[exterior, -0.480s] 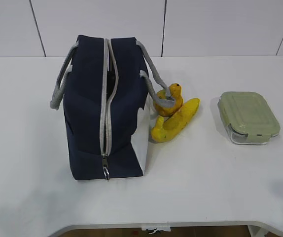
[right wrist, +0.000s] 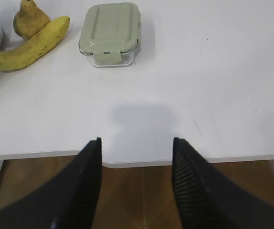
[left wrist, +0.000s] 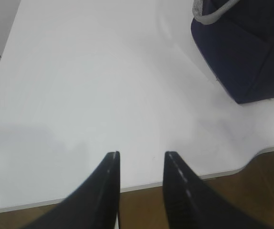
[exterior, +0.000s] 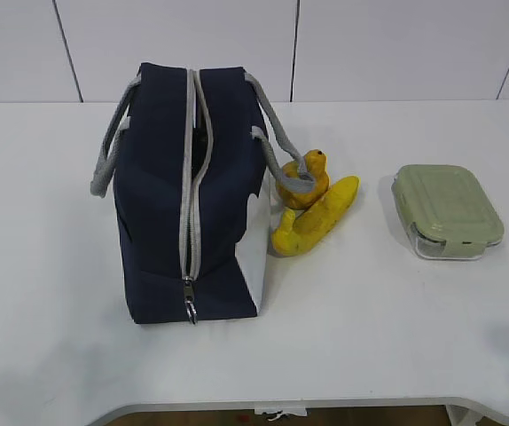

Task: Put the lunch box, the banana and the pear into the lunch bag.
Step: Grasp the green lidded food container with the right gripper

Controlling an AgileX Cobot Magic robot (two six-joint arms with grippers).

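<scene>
The navy lunch bag stands left of centre on the white table, its grey zipper partly parted along the top; a corner of it shows in the left wrist view. The pear and the banana lie against the bag's right side, also in the right wrist view: pear, banana. The lunch box with its sage-green lid sits to the right, closed. My left gripper is open and empty over the near left table edge. My right gripper is open and empty over the near right edge.
The white table has a curved cut-out in its near edge. A white panelled wall stands behind the table. Brown floor shows below the edge in both wrist views.
</scene>
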